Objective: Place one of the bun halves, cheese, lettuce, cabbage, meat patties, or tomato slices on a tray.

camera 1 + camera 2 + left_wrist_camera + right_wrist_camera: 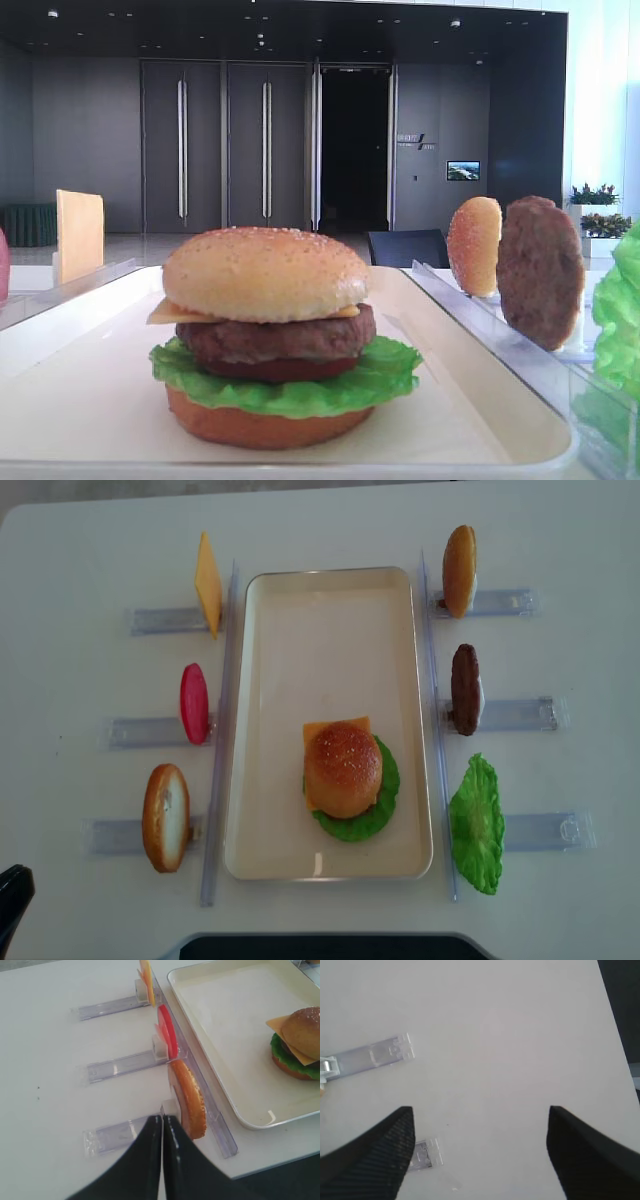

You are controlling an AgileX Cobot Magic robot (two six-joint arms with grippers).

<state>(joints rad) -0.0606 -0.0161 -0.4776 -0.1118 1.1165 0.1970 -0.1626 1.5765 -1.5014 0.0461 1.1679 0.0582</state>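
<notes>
The tray (262, 680) is my landmark. A finished stack sits in its near half: top bun (343, 768) over cheese (335, 727), patty, tomato and lettuce (372, 815) on a bottom bun. I judge the build complete, or nearly so.

Spares stand upright in clear racks (150, 620) on both sides of the tray. Left of it, far to near: a cheese slice (208, 584), a tomato slice (194, 703), a bun half (166, 817). Right of it: a bun half (459, 570), a meat patty (465, 689), a lettuce leaf (477, 825).

Risks, as I judge them:
- The stack is tall and loose; a nudge to the tray rim or another piece dropped on top could tip it.
- The left gripper (162, 1130) hovers above and away from the near-left bun half, but a careless swing down would knock the bun off its rack.

Pose:
- Left arm is raised at the near-left corner outside the tray, fingers (147, 1155) pressed together, holding nothing.
- Right gripper (480, 1150) looks down on bare table near rack ends, fingers (385, 1150) spread wide, empty. I cannot place it relative to the tray.
</notes>
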